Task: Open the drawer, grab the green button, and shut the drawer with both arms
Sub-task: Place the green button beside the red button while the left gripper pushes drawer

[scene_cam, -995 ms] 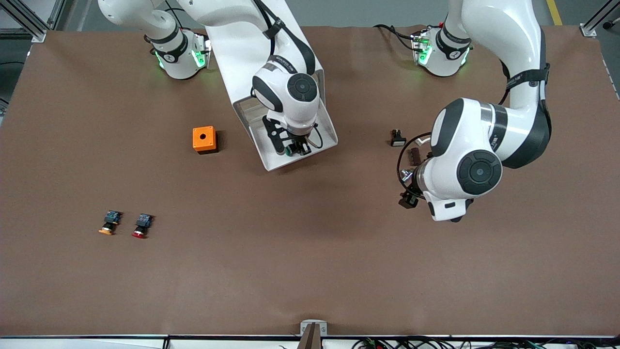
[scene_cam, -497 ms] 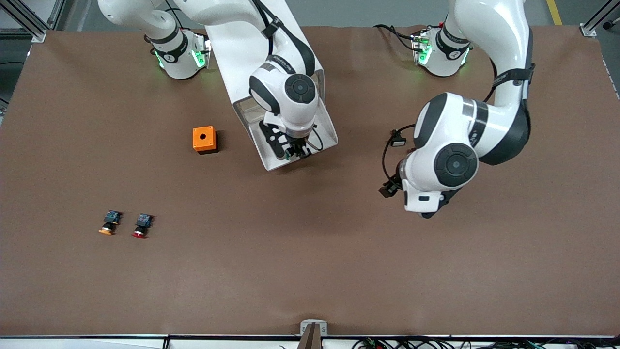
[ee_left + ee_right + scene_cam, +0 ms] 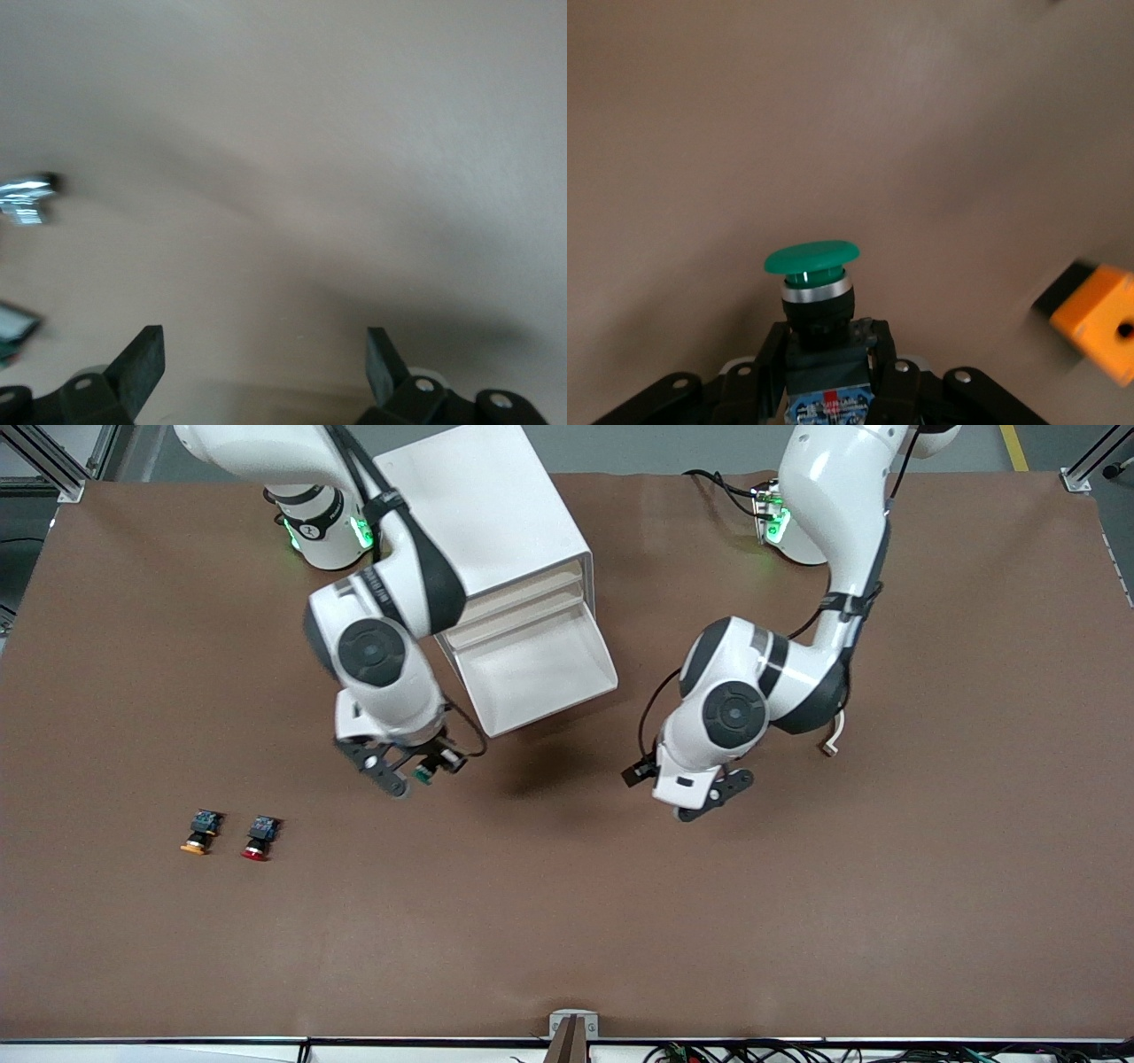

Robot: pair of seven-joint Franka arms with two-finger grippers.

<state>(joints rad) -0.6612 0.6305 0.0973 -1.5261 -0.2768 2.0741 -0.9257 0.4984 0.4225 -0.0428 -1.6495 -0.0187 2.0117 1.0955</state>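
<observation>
The drawer (image 3: 542,662) stands pulled out of the white cabinet (image 3: 483,509), and its tray shows bare. My right gripper (image 3: 415,769) is shut on the green-capped button (image 3: 423,774) and holds it above the table, beside the drawer toward the right arm's end. In the right wrist view the button (image 3: 811,260) stands cap-up between the fingers (image 3: 879,352) of that gripper (image 3: 824,354). My left gripper (image 3: 711,795) is open and empty above the table, toward the left arm's end from the drawer. The left wrist view shows its gripper (image 3: 264,363) spread wide over bare table.
The orange-capped button (image 3: 197,833) and the red-capped button (image 3: 259,839) lie near the right arm's end, nearer the camera. The orange cube (image 3: 1100,320) shows in the right wrist view; my right arm hides it in the front view.
My right gripper has lifted the green button out of the drawer and carried it toward the right arm's end. My left arm has swung toward the drawer.
</observation>
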